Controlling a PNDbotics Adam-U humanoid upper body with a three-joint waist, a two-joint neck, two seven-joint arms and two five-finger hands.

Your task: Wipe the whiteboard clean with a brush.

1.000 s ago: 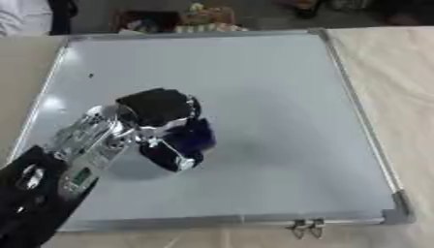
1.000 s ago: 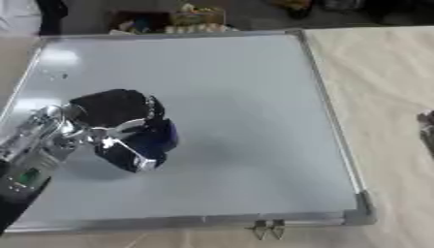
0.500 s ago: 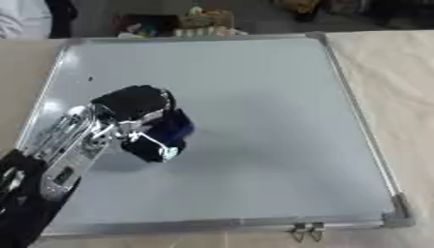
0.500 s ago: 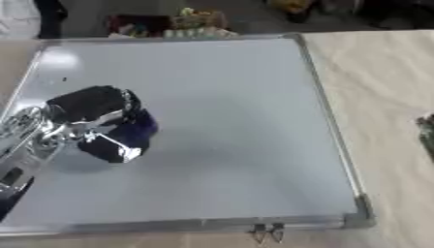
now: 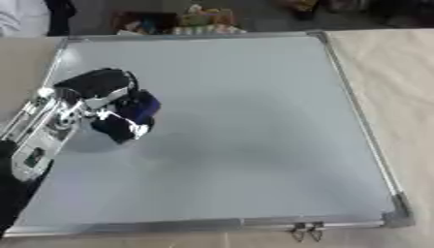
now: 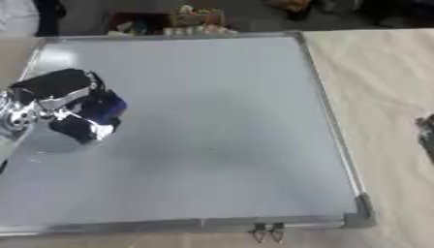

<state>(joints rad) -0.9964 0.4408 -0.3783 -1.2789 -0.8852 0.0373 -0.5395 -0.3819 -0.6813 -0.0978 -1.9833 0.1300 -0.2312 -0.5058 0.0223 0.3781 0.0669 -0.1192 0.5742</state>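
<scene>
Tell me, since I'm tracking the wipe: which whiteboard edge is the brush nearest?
The left edge: the blue brush, held in the left hand, works about a third of the way across from it, with the far edge about as near.

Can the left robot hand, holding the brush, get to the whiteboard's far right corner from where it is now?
Probably yes. The left robot hand holds the brush at the whiteboard's left side, and nothing lies on the surface between; arm extension is the only doubt.

No text legible – whiteboard [image 5: 254, 121] unmarked
</scene>
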